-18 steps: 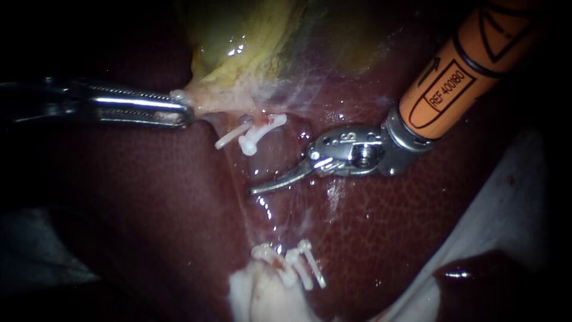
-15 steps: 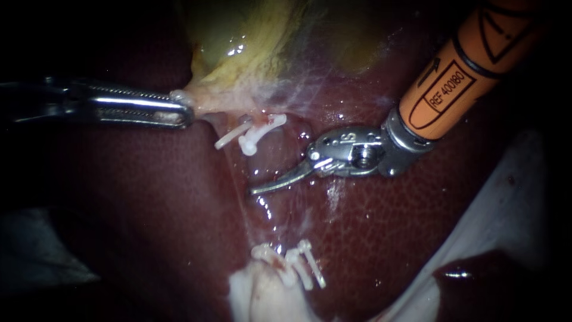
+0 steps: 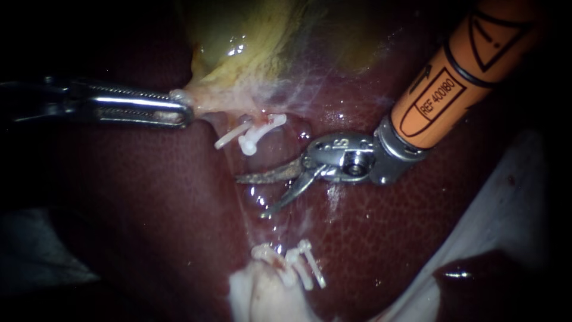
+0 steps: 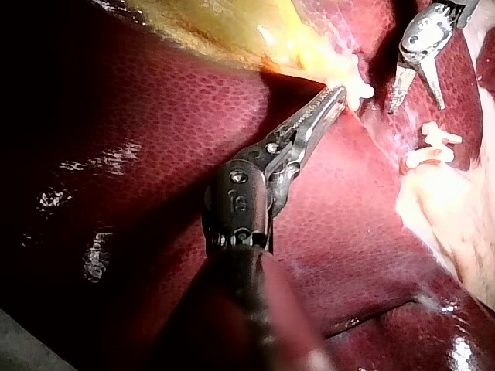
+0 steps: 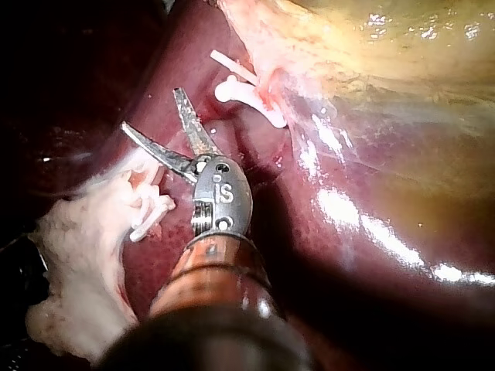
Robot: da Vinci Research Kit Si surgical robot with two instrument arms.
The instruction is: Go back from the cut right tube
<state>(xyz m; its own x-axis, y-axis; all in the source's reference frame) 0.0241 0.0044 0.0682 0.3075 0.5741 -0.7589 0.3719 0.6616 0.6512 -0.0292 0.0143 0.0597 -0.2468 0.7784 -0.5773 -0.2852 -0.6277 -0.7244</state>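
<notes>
My right instrument comes in from the upper right on an orange shaft; its curved blades stand open over the wet liver, holding nothing. They lie between the upper white clips under the gallbladder and the lower white clips on the pale stump. The right wrist view shows the open blades between both clip groups. My left instrument is shut on the pale neck of the gallbladder, pulling it left; the left wrist view shows its jaws closed on that tissue.
White gauze lies at the lower right beside a dark lobe. Pale fatty tissue sits under the lower clips. A thin film of tissue runs down the liver between the two clip groups.
My right instrument's blades, shut before, have opened, and its wrist has shifted slightly left and down. My left instrument has not moved.
</notes>
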